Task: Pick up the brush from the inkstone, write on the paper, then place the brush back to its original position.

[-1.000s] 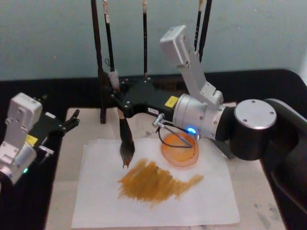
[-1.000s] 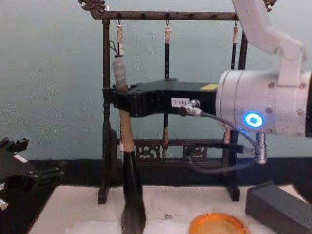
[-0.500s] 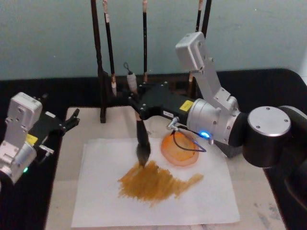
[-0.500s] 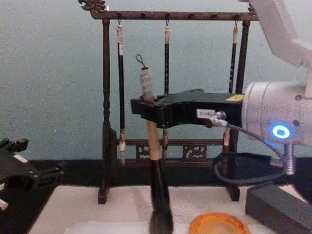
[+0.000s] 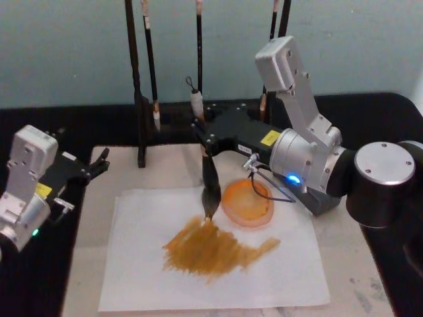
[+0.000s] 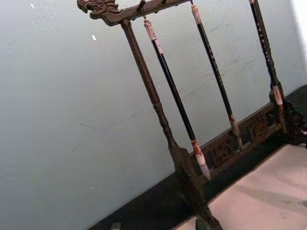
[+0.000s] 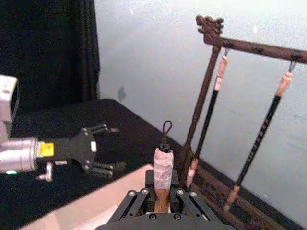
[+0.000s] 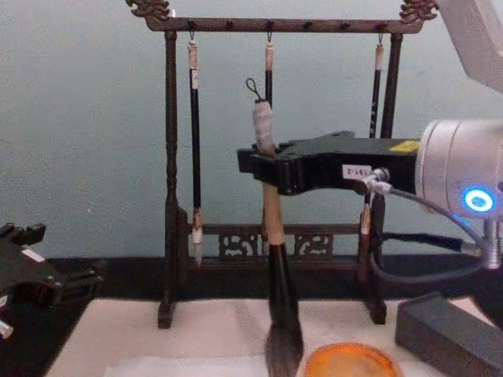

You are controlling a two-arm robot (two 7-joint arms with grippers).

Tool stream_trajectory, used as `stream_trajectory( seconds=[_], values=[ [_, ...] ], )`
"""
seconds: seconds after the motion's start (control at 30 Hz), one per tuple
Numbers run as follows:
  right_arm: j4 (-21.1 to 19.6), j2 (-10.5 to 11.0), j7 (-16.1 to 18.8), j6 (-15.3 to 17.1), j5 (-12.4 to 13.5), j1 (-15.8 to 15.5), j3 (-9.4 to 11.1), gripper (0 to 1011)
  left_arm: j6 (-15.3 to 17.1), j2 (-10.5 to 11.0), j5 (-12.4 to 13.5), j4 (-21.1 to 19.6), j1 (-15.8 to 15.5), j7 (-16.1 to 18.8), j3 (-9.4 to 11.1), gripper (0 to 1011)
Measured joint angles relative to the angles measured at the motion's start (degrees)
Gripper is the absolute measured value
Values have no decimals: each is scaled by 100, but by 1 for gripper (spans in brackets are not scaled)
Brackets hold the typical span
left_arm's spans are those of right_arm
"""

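Right gripper (image 5: 203,135) swept the brush (image 5: 210,179) rightward along the paper (image 5: 132,264).

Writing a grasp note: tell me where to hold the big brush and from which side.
Grip the brush on its pale handle, just below the wrapped top, coming in level from the robot's right, as the right gripper does. It stands nearly upright, bristles down at the paper.
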Motion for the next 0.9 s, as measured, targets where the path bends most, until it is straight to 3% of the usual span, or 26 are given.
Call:
stream_trajectory(
  seconds=[0.5, 0.9],
  values=[
    [236, -503, 471, -154, -39, -11, -96, 155, 0, 0, 0, 0, 0, 0, 0, 1010],
    [274, -548, 568, 16, -55, -188, 21, 155, 0, 0, 0, 0, 0, 0, 0, 1009]
  ],
)
